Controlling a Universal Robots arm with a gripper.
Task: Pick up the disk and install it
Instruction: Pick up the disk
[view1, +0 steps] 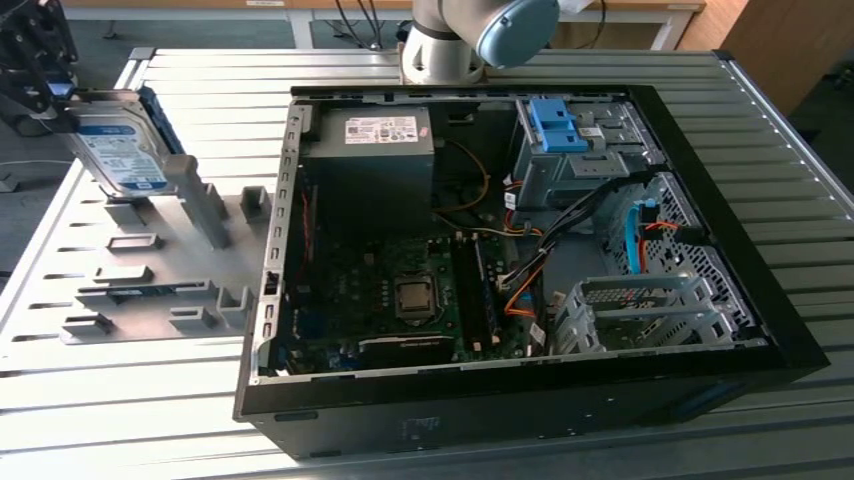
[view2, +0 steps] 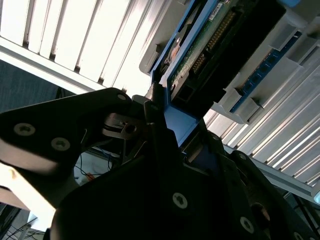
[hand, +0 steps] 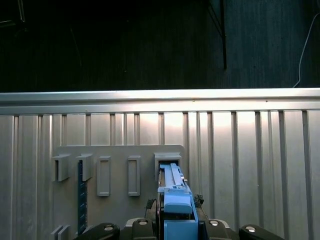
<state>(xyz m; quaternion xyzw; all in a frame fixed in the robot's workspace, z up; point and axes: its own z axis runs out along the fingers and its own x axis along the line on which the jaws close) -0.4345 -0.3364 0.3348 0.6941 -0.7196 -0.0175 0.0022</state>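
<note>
We're at pick-up: claw (hand: 176, 210) pinches the disk (view1: 123, 155), upper left in the exterior view; we'd need a straight lift clear of the rack (view1: 160, 290).

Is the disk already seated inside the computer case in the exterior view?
No, the disk stands upright by the grey fixture on the exterior view's left, outside the open computer case.

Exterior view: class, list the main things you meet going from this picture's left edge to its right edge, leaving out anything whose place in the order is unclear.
the disk → black box with a white sticker → blue bracket → computer case's wall on the exterior view's right
</note>
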